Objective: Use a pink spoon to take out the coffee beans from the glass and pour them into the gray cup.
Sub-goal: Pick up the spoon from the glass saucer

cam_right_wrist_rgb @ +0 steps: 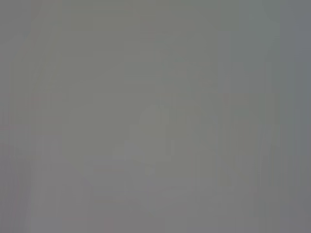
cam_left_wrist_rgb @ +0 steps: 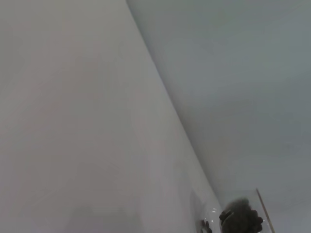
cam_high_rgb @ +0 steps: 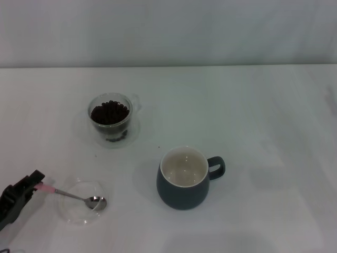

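Observation:
The pink spoon [cam_high_rgb: 73,195] lies at the near left, its metal bowl resting in a flat clear round dish [cam_high_rgb: 79,213] and its pink handle pointing left. My left gripper [cam_high_rgb: 35,185] is at the end of that handle, low over the table. The glass [cam_high_rgb: 110,118], heaped with dark coffee beans [cam_high_rgb: 109,112], stands further back; the beans [cam_left_wrist_rgb: 241,221] also show in the left wrist view. The gray cup [cam_high_rgb: 184,179] stands right of centre, upright, its cream inside bare and its handle pointing right. My right gripper is out of view.
Everything stands on a white table [cam_high_rgb: 263,132] that ends at a pale wall behind. A few loose beans lie under the glass on its clear saucer [cam_high_rgb: 113,139]. The right wrist view shows only a grey blur.

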